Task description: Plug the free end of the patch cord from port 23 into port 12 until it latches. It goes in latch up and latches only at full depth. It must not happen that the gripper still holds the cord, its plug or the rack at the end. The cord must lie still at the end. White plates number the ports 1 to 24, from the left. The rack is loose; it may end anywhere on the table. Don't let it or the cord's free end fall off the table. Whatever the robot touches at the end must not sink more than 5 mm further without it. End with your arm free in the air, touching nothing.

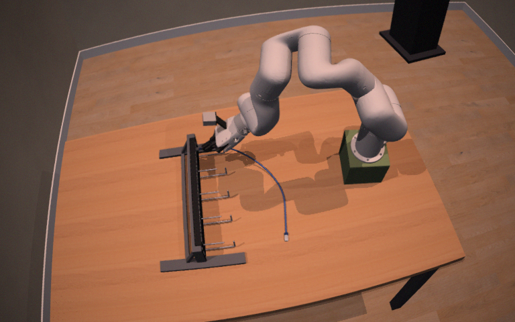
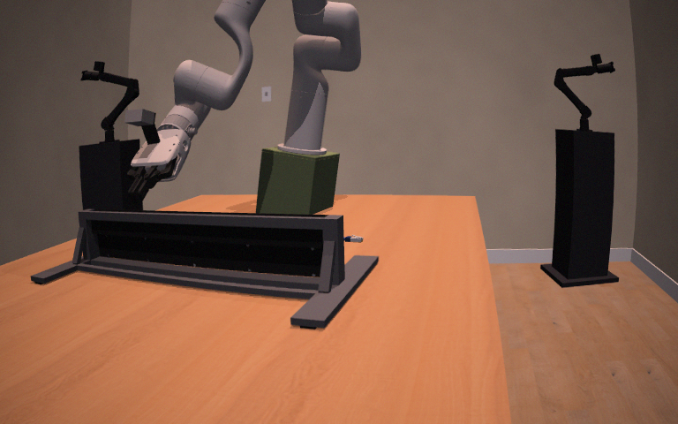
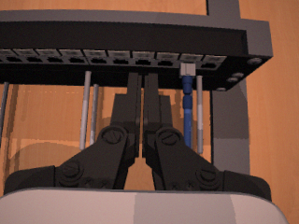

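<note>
Your claw (image 1: 204, 147) (image 2: 134, 194) (image 3: 142, 91) is clenched, its two dark fingers drawn together with only a thin slit between them in the wrist view, and you have nothing in its grip. The fingertips reach up to the lower edge of the port row near the middle of that frame; whether they touch the rack (image 1: 192, 197) (image 2: 209, 218) (image 3: 140, 18), you cannot tell.

Just right of the fingers in the wrist view, a pale plug (image 3: 188, 70) sits in the second port from the right end of the row, with the blue cord (image 1: 273, 176) (image 3: 188, 123) running down from it, apart from the fingertips. Thin metal rods (image 1: 214, 198) (image 3: 86, 109) stick out from the rack on both sides of your claw.

Looking from the top, you see the cord curve from under the claw, rightward and then down the frame, to its free end (image 1: 286, 234) (image 2: 354, 239), right of the rack's lower end and not in any port. In the exterior view that free end shows just past the rack's right end.

The rack stands upright on its feet on the wooden surface (image 1: 121, 227) (image 2: 400, 350) (image 3: 266, 154). Your arm (image 1: 315, 56) (image 2: 214, 85) arches back from the claw to a green block (image 1: 364, 174) (image 2: 284, 185), at the right of the top view.
</note>
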Motion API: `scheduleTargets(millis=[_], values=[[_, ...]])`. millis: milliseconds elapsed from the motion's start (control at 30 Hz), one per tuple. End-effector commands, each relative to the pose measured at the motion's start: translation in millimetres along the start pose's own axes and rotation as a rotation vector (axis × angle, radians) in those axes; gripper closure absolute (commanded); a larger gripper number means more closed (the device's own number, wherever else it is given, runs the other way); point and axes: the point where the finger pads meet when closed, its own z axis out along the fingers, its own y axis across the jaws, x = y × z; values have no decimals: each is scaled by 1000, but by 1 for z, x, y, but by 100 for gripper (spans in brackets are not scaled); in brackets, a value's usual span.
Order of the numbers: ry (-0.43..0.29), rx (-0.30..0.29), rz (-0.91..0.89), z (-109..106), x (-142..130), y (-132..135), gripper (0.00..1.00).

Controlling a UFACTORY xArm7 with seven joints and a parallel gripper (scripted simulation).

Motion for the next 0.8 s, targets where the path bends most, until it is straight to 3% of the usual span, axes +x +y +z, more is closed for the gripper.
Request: scheduleTargets(millis=[0, 767], values=[[4, -1, -1, 0, 2, 1, 100], [4, -1, -1, -5, 2, 1, 100]])
